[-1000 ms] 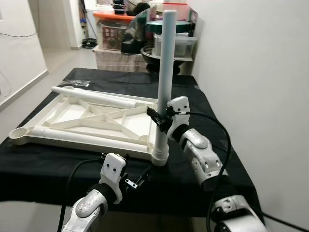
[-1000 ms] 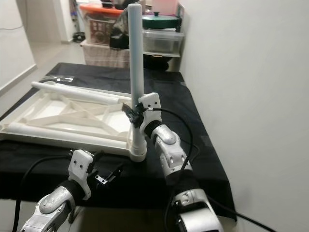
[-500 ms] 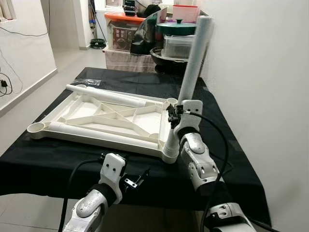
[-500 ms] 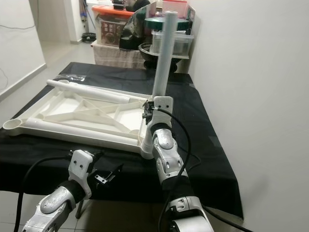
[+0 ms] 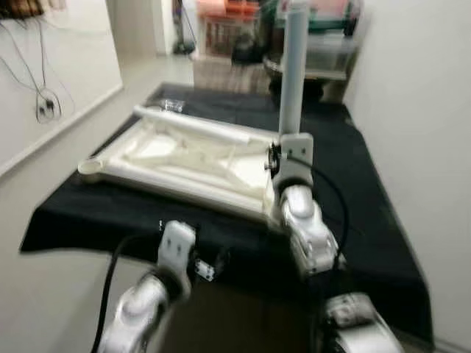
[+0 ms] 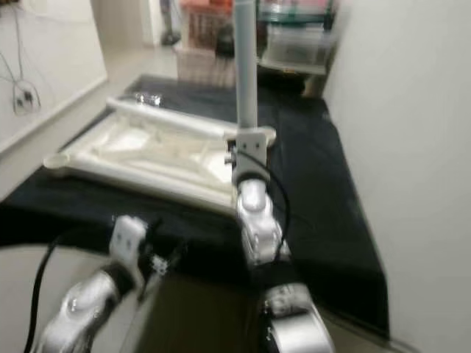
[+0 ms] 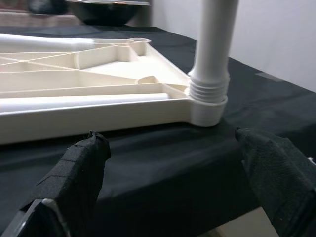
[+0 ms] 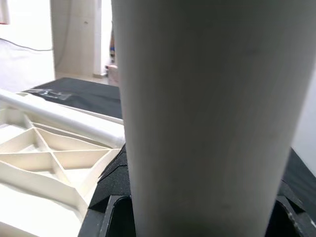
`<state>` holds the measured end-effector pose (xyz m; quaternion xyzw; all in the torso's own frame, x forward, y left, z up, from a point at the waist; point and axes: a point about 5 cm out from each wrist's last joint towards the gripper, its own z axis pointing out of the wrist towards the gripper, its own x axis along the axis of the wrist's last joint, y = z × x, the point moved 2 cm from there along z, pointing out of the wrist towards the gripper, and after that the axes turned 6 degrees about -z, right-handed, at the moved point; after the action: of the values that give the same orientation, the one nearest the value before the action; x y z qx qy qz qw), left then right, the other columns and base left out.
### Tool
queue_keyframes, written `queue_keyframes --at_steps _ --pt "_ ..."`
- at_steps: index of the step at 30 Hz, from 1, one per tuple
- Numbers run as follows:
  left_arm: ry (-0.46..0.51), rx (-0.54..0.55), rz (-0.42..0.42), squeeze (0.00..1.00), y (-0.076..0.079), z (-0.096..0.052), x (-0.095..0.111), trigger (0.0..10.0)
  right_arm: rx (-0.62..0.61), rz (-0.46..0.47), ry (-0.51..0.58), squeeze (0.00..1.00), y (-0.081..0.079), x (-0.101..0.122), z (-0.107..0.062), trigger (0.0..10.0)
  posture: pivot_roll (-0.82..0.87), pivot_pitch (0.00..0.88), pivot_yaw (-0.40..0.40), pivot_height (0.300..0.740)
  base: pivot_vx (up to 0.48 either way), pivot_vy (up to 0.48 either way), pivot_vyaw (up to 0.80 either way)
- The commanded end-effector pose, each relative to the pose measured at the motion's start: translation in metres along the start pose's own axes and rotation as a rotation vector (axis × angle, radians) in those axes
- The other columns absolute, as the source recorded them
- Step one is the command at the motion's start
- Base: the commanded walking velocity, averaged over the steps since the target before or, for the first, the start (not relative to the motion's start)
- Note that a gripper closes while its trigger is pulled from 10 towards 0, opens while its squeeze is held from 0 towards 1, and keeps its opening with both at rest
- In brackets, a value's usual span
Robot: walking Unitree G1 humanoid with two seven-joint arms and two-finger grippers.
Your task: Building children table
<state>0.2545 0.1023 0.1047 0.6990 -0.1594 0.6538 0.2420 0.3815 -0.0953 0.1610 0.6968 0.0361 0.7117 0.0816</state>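
The right gripper [image 5: 278, 158] clamps the upright leg [image 5: 293, 70] seated in the tabletop's [image 5: 188, 158] near-right socket on the desk [image 5: 353, 191]; left gripper [image 7: 173, 163] hangs wide open. Tilting could cross-thread it.

A smooth, cream plastic tabletop [image 7: 98, 106] with moulded ribs is laid on matt black cloth [image 7: 163, 168]. The upright leg [image 7: 213, 44] screwed into its corner is seen as smooth, satin white plastic. Matt, rough-textured black pads [image 7: 81, 168] are shown nearest the camera, beside the tabletop.
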Motion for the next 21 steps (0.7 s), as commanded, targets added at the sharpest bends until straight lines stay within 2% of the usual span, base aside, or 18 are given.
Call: queue_keyframes --at_steps 1,7,10,11,12,13,14,15,16,17,19,20,21 --pt "-0.002 -0.003 0.008 0.00 0.000 0.002 0.001 10.0 -0.031 -0.003 -0.269 0.00 0.007 -0.062 -0.012 0.0 0.05 0.000 -0.099 0.740 0.000 0.000 0.00" --pt "-0.002 -0.003 0.009 0.00 0.000 0.002 0.001 10.0 -0.077 0.057 -0.303 0.00 0.012 -0.065 -0.011 0.0 0.05 0.000 -0.097 0.740 0.000 0.000 0.00" --pt "-0.003 -0.003 0.012 0.00 0.000 0.002 0.001 10.0 -0.074 0.111 -0.283 0.00 0.017 -0.057 -0.006 0.0 0.05 0.000 -0.094 0.740 0.000 0.000 0.00" --pt "-0.004 -0.005 0.013 0.00 0.000 0.002 0.001 10.0 -0.066 0.146 -0.231 0.00 0.025 -0.041 0.000 0.0 0.05 0.000 -0.090 0.740 0.000 0.000 0.00" --pt "-0.004 -0.005 0.013 0.00 0.000 0.002 0.001 10.0 -0.066 0.146 -0.231 0.00 0.025 -0.041 0.000 0.0 0.05 0.000 -0.090 0.740 0.000 0.000 0.00" --pt "-0.004 -0.007 0.014 0.00 0.000 0.002 0.001 10.0 -0.031 0.191 -0.139 0.00 0.032 -0.014 0.008 0.0 0.05 0.000 -0.087 0.740 0.000 0.000 0.00" --pt "-0.004 -0.007 0.014 0.00 0.000 0.002 0.001 10.0 -0.031 0.191 -0.139 0.00 0.032 -0.014 0.008 0.0 0.05 0.000 -0.087 0.740 0.000 0.000 0.00" --pt "-0.005 -0.008 0.015 0.00 0.000 0.002 0.000 10.0 -0.004 0.217 -0.074 0.00 0.037 0.006 0.012 0.0 0.05 0.000 -0.087 0.740 0.000 0.000 0.00" --pt "-0.006 -0.010 0.015 0.00 -0.001 0.002 0.000 10.0 0.070 0.263 0.031 0.00 0.046 0.044 0.015 0.0 0.03 0.000 -0.076 0.740 0.000 0.000 0.00" --pt "-0.006 -0.010 0.015 0.00 -0.001 0.002 0.000 10.0 0.070 0.263 0.031 0.00 0.046 0.044 0.015 0.0 0.03 0.000 -0.076 0.740 0.000 0.000 0.00" --pt "-0.007 -0.016 0.016 0.00 -0.001 0.003 0.000 10.0 0.139 0.285 0.100 0.00 0.054 0.072 0.016 0.0 0.03 0.000 -0.075 0.740 0.000 0.000 0.00" --pt "-0.007 -0.016 0.016 0.00 -0.001 0.003 0.000 10.0 0.139 0.285 0.100 0.00 0.054 0.072 0.016 0.0 0.03 0.000 -0.075 0.740 0.000 0.000 0.00" --pt "-0.007 -0.019 0.016 0.00 0.000 0.004 0.000 10.0 0.180 0.284 0.126 0.00 0.056 0.083 0.015 0.0 0.03 0.000 -0.074 0.740 0.000 0.000 0.00"
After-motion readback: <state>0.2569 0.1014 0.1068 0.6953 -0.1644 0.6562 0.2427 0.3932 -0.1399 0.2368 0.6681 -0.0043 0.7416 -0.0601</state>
